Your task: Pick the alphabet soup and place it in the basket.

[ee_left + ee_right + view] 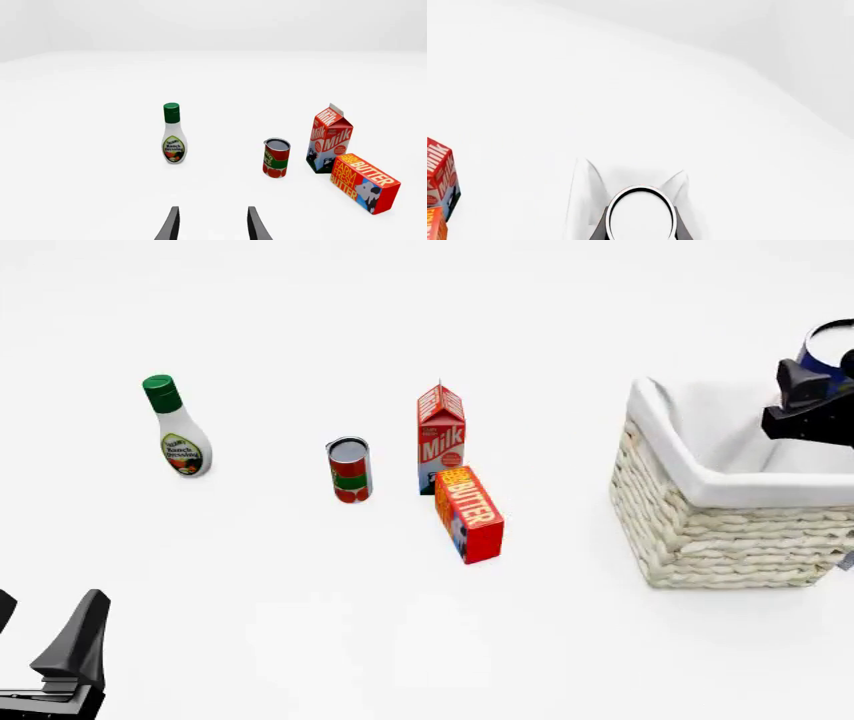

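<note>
The alphabet soup (829, 343), a blue-labelled can with a silver-white top, is held above the far right side of the basket (721, 540) at the front view's right edge. My right gripper (811, 390) is shut on it. In the right wrist view the can's round top (640, 216) sits between the fingers, with the basket's white lining (584, 192) below it. My left gripper (40, 628) is open and empty at the near left of the table; in the left wrist view (212, 226) nothing lies between its fingers.
A ranch dressing bottle (176, 428) stands at the far left. A red-and-green can (350, 470), a milk carton (441, 435) and a butter box (470, 512) cluster mid-table, left of the basket.
</note>
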